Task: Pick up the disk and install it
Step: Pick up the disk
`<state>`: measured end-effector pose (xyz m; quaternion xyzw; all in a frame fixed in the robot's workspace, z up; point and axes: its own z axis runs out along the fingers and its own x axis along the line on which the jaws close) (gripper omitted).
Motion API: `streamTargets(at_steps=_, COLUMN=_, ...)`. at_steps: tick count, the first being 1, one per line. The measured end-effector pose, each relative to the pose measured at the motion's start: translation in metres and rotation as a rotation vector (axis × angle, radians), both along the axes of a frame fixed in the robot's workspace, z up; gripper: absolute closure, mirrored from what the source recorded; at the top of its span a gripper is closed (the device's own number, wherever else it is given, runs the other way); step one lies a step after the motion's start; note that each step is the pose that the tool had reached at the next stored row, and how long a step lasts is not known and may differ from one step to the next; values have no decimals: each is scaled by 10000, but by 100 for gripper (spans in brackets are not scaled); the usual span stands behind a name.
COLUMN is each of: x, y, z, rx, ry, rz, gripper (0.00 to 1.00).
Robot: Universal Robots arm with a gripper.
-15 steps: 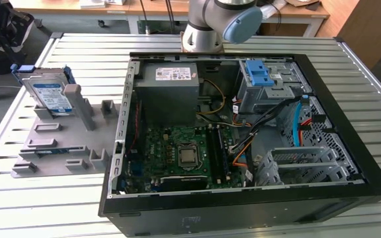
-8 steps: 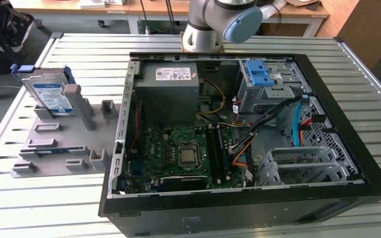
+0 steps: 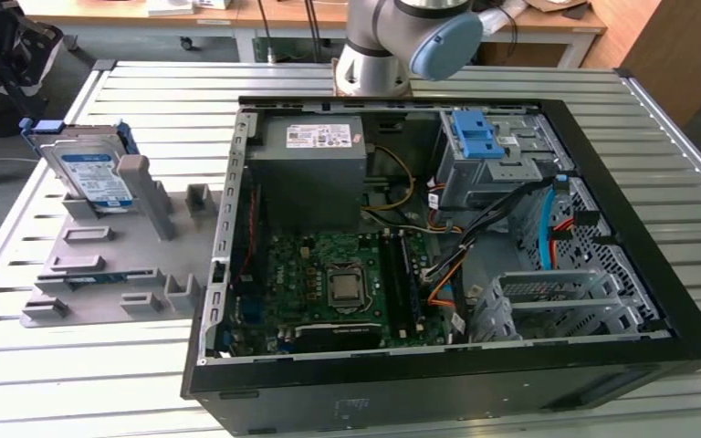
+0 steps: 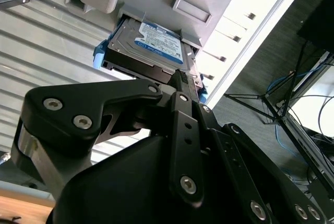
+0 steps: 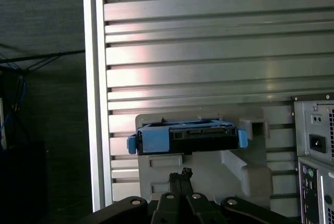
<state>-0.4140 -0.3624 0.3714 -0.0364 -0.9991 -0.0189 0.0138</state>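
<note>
The disk [image 3: 88,169], a silver hard drive with a white-and-blue label in a blue bracket, stands on edge in a slot of the grey holder [image 3: 107,265] at the exterior view's left. Both wrist views show it too: its label side [image 4: 151,44] in the second, its blue-framed edge [image 5: 188,135] in the first. My gripper [image 5: 181,174] hangs clear of the disk, its black fingertips pressed together with nothing between them. In the second wrist view the gripper [image 4: 180,80] points toward the disk without touching it.
An open black computer case [image 3: 643,274] lies on the slatted metal table [image 3: 156,100]. Inside are a grey power supply [image 3: 314,164], a motherboard [image 3: 339,283] and a grey drive cage with a blue latch [image 3: 478,137]. The table's edge [image 5: 94,104] runs beside the holder.
</note>
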Motion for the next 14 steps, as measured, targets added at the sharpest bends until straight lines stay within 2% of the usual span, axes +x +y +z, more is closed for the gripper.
streamTargets(at_steps=6, x=0, y=1, z=0, rx=0, ry=0, rz=53, gripper=89)
streamTargets(at_steps=14, x=0, y=0, z=0, rx=0, ry=0, rz=560, gripper=89)
